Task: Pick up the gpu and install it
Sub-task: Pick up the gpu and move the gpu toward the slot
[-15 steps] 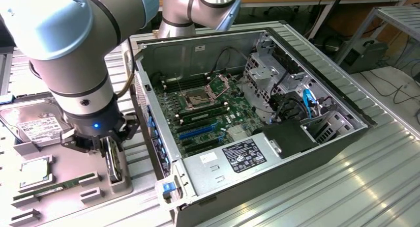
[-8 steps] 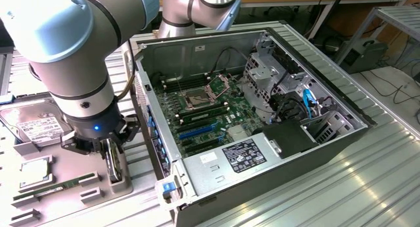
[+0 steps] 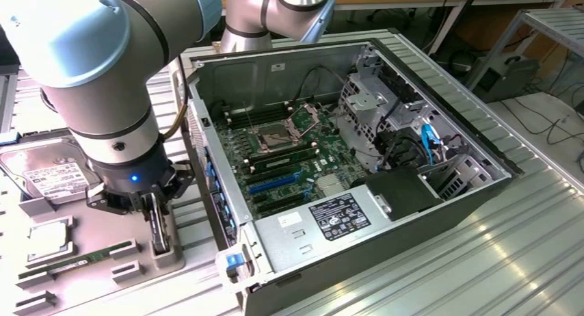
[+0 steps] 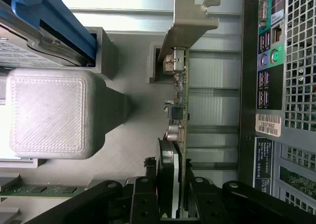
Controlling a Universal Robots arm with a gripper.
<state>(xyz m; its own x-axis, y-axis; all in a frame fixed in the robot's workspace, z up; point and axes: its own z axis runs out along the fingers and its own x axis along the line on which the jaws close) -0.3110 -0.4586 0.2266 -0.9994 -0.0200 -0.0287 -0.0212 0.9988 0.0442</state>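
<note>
The black robot hand (image 3: 157,213) is clenched on the thin black gpu card (image 4: 180,100), one finger on each face. The card stands on edge in a grey plastic holder (image 3: 169,253) on the ribbed metal bench (image 3: 511,261), at 8 o'clock from the open black computer case (image 3: 474,213). Its silvery end bracket (image 4: 190,21) faces away from the hand.

Near end of gpu (image 4: 180,93) past the frame edge; hard drive (image 3: 37,171) partly behind arm (image 3: 96,83).

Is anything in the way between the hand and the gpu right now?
Nothing visible: the hand straddles the gpu, which stands on edge in the grey holder beside the open case.
</note>
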